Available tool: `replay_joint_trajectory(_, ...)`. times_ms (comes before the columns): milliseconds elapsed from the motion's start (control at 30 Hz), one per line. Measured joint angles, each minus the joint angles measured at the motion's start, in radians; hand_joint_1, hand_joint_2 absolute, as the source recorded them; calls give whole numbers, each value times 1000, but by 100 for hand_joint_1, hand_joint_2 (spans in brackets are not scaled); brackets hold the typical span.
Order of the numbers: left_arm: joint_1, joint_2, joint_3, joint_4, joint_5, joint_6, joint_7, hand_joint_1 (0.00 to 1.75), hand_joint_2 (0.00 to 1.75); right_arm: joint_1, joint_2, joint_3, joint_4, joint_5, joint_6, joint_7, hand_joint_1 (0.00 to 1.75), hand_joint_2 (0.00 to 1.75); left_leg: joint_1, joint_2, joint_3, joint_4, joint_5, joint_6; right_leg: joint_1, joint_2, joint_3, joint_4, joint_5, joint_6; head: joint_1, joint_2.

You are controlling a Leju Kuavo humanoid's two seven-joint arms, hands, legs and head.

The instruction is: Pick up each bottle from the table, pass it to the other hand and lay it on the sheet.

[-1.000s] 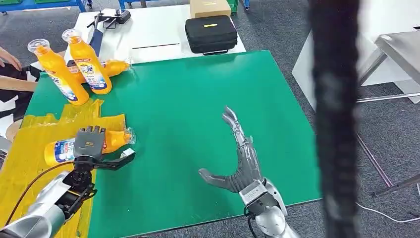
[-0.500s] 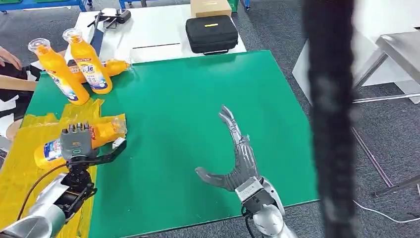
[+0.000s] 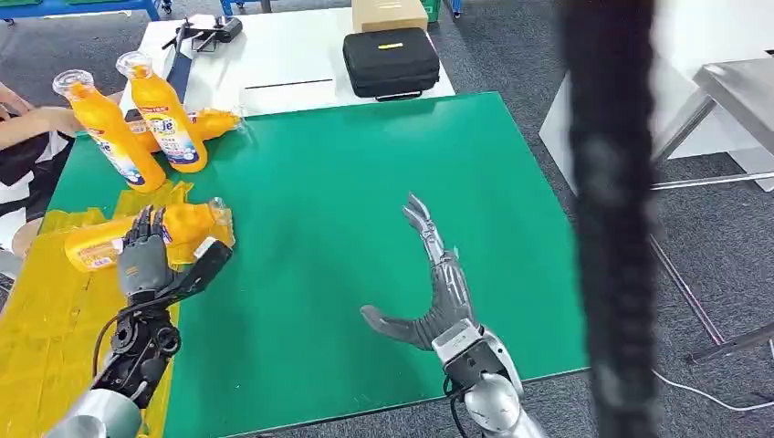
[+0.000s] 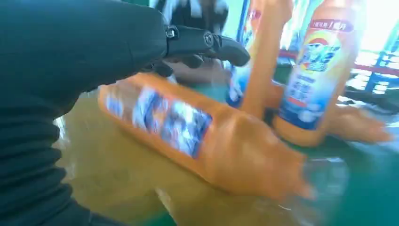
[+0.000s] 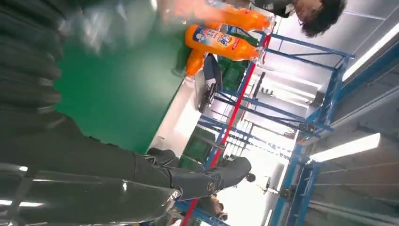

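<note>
An orange bottle (image 3: 105,245) lies on its side on the yellow sheet (image 3: 55,319) at the table's left. My left hand (image 3: 155,260) hovers just at its near side, fingers (image 4: 207,42) spread above the bottle (image 4: 188,136) and holding nothing. Two orange bottles (image 3: 105,132) (image 3: 166,114) stand upright at the far left of the green table (image 3: 347,182). A third one (image 3: 208,123) lies behind them. Over the near middle of the table my right hand (image 3: 434,292) stays open and empty, fingers pointing away.
A person's forearm (image 3: 32,119) reaches in at the left edge near the upright bottles. Beyond the green table a white table (image 3: 274,55) carries a black case (image 3: 391,62) and a cardboard box (image 3: 388,14). A dark blurred pole (image 3: 607,219) crosses the right foreground.
My left hand carried the bottle farther back and left onto the sheet, then let it go and raised its fingers. The right hand barely moved. The person's arm came nearer.
</note>
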Motion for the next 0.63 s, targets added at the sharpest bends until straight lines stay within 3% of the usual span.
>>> replay_joint_trajectory(67, 24, -33, 44, -56, 197, -120, -141, 0, 175, 0, 0, -1, 10, -16, -15, -10, 0, 175, 0, 0, 0, 0, 0, 0, 0, 0, 0, 0, 0, 0, 0, 0)
replay_joint_trajectory(100, 40, -53, 59, -89, 276, -177, -185, 0, 175, -1, 0, -3, 16, -22, -18, -14, 0, 0, 0, 0, 0, 0, 0, 0, 0, 0, 0, 0, 0, 0, 0, 0)
replay_joint_trajectory(200, 97, -98, 83, -224, 550, -377, -258, 0, 175, -2, 1, -7, 30, -43, -26, -24, 0, 0, 0, 0, 0, 0, 0, 0, 0, 0, 0, 0, 0, 0, 1, 0)
replay_joint_trajectory(267, 148, -127, 85, -339, 794, -561, -237, 0, 175, -2, 6, -11, 37, -53, -38, -29, 0, 0, 0, 1, -1, 0, 0, 0, 0, 0, 0, 0, 0, 0, 0, 0)
replay_joint_trajectory(400, 241, -154, 67, -510, 1112, -791, -191, 0, 175, 2, 14, -26, 40, -95, -48, -60, 0, 0, 0, 0, -1, 0, -1, 1, 0, 0, -1, 0, 0, 0, 0, 0)
replay_joint_trajectory(467, 288, -157, 35, -588, 1203, -866, -165, 0, 175, 17, 14, -38, 31, -119, -32, -61, 0, 0, 0, 0, -1, 0, -1, 1, 0, 0, -1, 0, -1, 0, 0, 0)
replay_joint_trajectory(633, 373, -158, -51, -727, 1239, -884, -147, 0, 175, 66, 13, -67, -7, -130, -13, -50, 0, 0, 0, 0, -1, 0, -2, 0, 0, 0, -1, 0, -1, 0, 0, 0)
